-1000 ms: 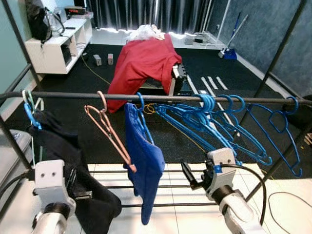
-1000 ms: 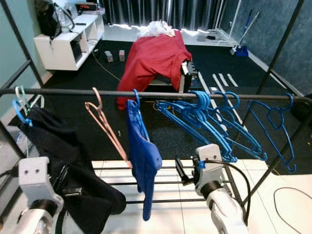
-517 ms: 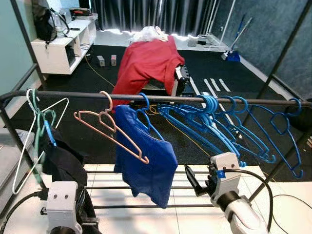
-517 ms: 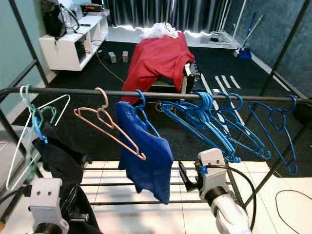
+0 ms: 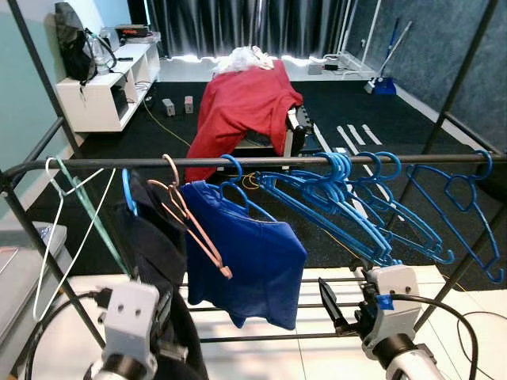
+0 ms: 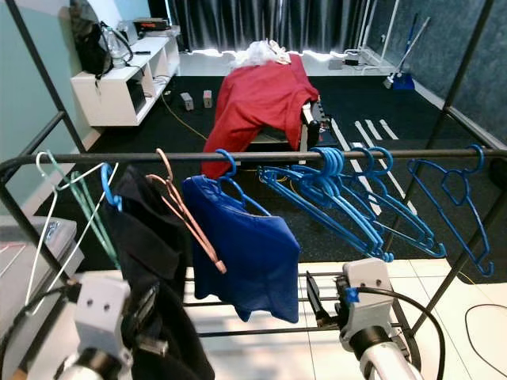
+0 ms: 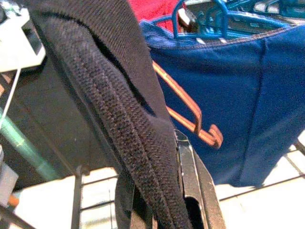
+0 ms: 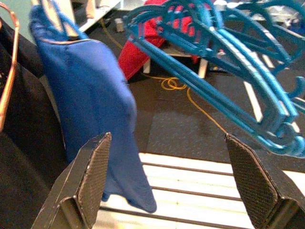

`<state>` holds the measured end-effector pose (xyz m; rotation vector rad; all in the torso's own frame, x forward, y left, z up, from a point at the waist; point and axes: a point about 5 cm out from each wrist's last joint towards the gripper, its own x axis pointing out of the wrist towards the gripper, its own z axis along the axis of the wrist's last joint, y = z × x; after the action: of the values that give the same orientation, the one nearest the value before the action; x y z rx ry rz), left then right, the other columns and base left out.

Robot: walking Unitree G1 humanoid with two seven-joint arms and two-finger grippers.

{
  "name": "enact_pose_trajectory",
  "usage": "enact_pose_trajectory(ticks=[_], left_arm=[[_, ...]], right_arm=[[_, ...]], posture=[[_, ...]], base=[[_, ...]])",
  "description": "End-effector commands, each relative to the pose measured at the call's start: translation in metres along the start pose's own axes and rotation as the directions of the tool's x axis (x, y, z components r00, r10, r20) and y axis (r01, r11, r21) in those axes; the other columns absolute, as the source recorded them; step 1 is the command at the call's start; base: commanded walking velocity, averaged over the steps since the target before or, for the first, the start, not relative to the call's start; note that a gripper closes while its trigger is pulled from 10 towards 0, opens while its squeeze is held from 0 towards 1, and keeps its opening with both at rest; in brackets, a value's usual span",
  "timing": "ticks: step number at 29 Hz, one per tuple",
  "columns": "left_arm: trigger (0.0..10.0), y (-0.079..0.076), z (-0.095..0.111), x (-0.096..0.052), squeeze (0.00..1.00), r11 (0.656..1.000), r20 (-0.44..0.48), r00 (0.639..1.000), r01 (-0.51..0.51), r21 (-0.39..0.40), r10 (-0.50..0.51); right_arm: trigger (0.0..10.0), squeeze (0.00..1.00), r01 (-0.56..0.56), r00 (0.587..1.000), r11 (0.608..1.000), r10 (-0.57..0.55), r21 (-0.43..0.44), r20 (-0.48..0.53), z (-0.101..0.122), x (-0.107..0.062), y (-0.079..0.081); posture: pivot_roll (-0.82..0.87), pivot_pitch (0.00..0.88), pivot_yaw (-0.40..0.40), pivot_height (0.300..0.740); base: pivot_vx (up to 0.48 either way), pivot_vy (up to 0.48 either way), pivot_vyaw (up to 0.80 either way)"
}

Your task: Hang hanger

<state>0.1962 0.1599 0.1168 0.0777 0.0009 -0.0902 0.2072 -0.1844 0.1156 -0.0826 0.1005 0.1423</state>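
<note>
A black garment (image 5: 154, 237) hangs on a blue hanger whose hook (image 5: 127, 188) is just below the black rail (image 5: 317, 161), close beside a pink hanger (image 5: 194, 229). My left gripper (image 7: 159, 205) is low at the front left, shut on the garment's knit fabric, which drapes over one finger (image 7: 190, 186). A blue shirt (image 5: 253, 261) hangs just right of the pink hanger. My right gripper (image 8: 167, 181) stands open below the rail's right half, holding nothing, under several empty blue hangers (image 5: 356, 206).
A white hanger (image 5: 43, 245) and a green hanger (image 5: 95, 222) hang at the rail's left end. Lower rack bars (image 5: 261, 336) cross in front of me. Beyond the rack are a red cloth (image 5: 242, 103) over furniture and a white shelf (image 5: 103, 87).
The black garment's hanger has moved right, just below the rail, from near the left end to beside the pink hanger. My view has shifted; the blue shirt swung out and turned broadside.
</note>
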Motion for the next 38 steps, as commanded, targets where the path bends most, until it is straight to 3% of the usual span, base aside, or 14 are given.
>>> enact_pose_trajectory(ticks=[1,5,7,11,15,25,28,38], left_arm=[[10.0,0.004,0.001,0.008,0.0,0.999,0.019,0.999,-0.034,0.015,0.034],[10.0,0.004,-0.003,0.019,0.0,1.0,0.005,1.0,-0.017,-0.023,0.018],[10.0,0.006,-0.006,0.024,0.0,0.998,-0.014,1.0,-0.018,-0.057,0.017],[10.0,0.009,-0.01,0.022,0.0,0.995,-0.042,0.998,-0.051,-0.09,0.048],[10.0,0.011,-0.011,0.024,0.0,0.989,-0.046,0.995,-0.093,-0.111,0.088],[10.0,0.013,-0.011,0.018,0.0,0.985,-0.015,0.992,-0.128,-0.119,0.127],[10.0,0.008,-0.006,0.021,0.0,0.992,0.017,0.998,-0.064,-0.113,0.066],[10.0,0.005,-0.001,0.031,0.0,0.998,0.045,0.999,-0.002,-0.067,0.005]], right_arm=[[10.0,0.0,0.01,1.0,1.0,-0.01,0.003,0.022,0.003,0.004,0.0],[10.0,0.0,0.007,0.999,1.0,-0.007,0.005,0.036,0.008,0.011,0.002],[10.0,0.0,0.007,1.0,0.999,-0.006,-0.05,0.024,0.01,0.021,0.005],[10.0,0.0,-0.017,1.0,0.994,0.018,-0.106,0.009,0.012,0.035,0.008],[10.0,0.0,-0.053,0.999,0.994,0.052,-0.097,-0.014,0.012,0.047,0.005],[10.0,0.0,-0.055,0.998,0.994,0.053,-0.092,-0.028,0.01,0.053,0.001],[10.0,0.0,-0.055,0.998,0.995,0.052,-0.081,-0.039,0.008,0.053,-0.001],[10.0,0.0,-0.097,0.994,0.994,0.094,-0.05,-0.058,0.007,0.059,0.003]], posture=[[-0.05,0.0,0.035,0.74],[-0.06,0.0,0.04,0.74],[-0.05,0.0,0.026,0.74],[-0.03,0.0,-0.008,0.74],[-0.03,0.0,-0.037,0.74],[-0.02,0.0,-0.049,0.74],[-0.04,0.0,-0.035,0.74],[-0.04,0.0,-0.019,0.74]], base=[[0.0,0.0,0.0],[0.0,0.0,0.0],[0.0,0.0,0.0],[0.0,0.0,0.0],[0.0,0.0,0.0],[0.0,0.0,0.0],[0.0,0.0,0.0],[0.0,0.0,0.0]])
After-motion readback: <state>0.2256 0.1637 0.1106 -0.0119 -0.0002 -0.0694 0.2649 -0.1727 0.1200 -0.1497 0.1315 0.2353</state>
